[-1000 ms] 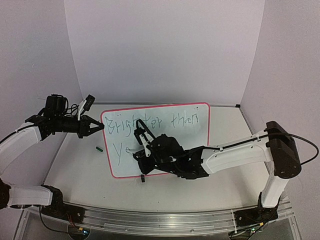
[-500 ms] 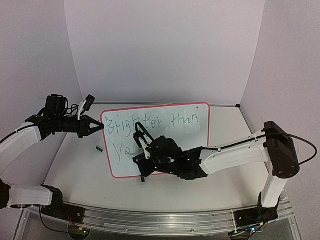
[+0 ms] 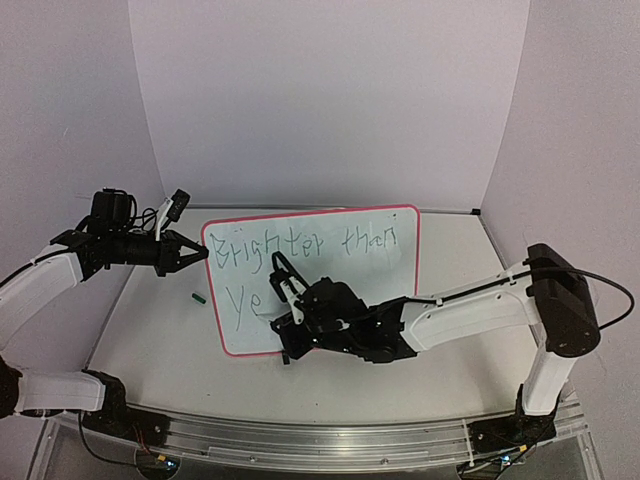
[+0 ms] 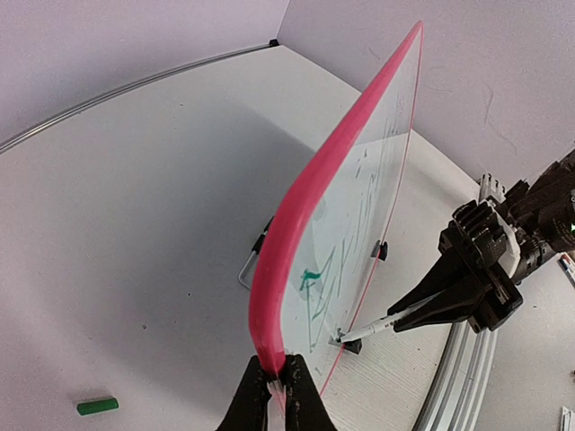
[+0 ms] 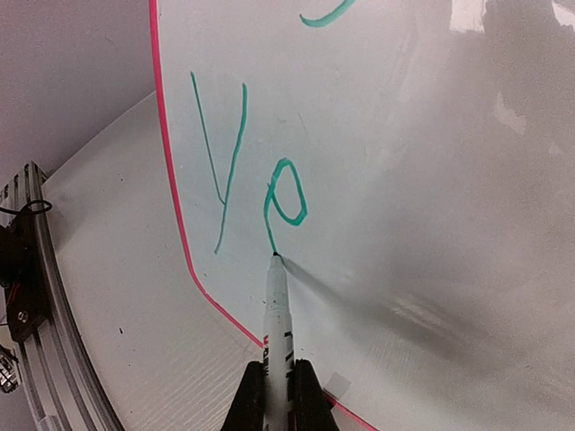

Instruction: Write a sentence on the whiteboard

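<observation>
On the whiteboard point(image 3: 380, 290), the sentence point(image 3: 300, 243) is partly down. The top line reads "Brighter than" in green, spanning most of the width. The second line has only "Ye", low on the board's left side. So two words are done and a third is barely begun. My guess is "Yesterday", which leaves most of line two to write. There's plenty of bare board right of the "e" for it.

Board sits mid-table, propped on its lower long edge, with a wire stand point(image 4: 252, 265) behind it. Pink frame all round, black clips point(image 4: 382, 250) on the bottom edge.

Marker point(image 5: 276, 310): tip touches the board just below the "e", at the end of its tail. Could be finishing that stroke or starting the next letter, can't tell which.

Right pincer point(image 5: 276, 391): clenched on the marker barrel, low in front of the board's near-left part.

Left pincer point(image 4: 277, 382): clenched on the frame at the board's left edge, toward the upper corner. Looks like it's steadying the board.

Small green piece point(image 3: 198, 296), likely the marker cap, lies on the table point(image 3: 150, 340) left of the board, not touching it.
</observation>
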